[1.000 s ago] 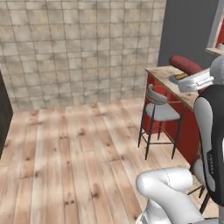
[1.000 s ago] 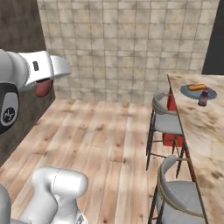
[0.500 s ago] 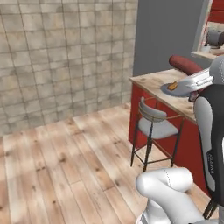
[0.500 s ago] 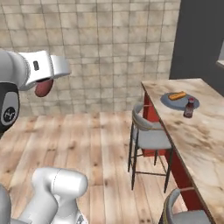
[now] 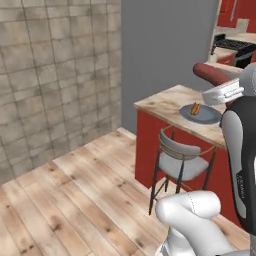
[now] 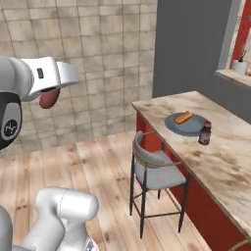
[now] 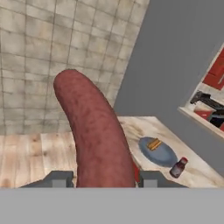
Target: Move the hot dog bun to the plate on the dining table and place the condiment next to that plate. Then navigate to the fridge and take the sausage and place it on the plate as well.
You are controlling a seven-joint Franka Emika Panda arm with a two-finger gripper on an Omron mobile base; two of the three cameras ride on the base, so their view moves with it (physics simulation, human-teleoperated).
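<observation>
A reddish-brown sausage (image 7: 94, 131) sticks up between my fingertips (image 7: 58, 179), and my gripper (image 7: 105, 180) is shut on it. In the right base view the sausage (image 6: 47, 99) hangs under my hand, high above the floor and left of the dining table (image 6: 225, 162). On the table's far end lies the blue-grey plate (image 6: 196, 127) with the hot dog bun (image 6: 183, 117) on it. The condiment (image 6: 205, 133) stands upright beside the plate's right rim. The hand view has the plate (image 7: 165, 156), bun (image 7: 153, 144) and condiment (image 7: 178, 167) ahead and to the right. The left base view shows the sausage (image 5: 211, 74) above the plate (image 5: 206, 117).
A grey-seated metal stool (image 6: 154, 171) stands against the table's red base (image 5: 150, 150). Wood floor (image 5: 75, 200) stretches left to a tiled wall (image 6: 98, 59). A grey wall (image 5: 165, 45) rises behind the table, with red cabinets (image 7: 214, 74) beyond it.
Both base views have swung as the base moved: the table, plate and stool now sit nearer and more central. The sausage stays in my shut gripper.
</observation>
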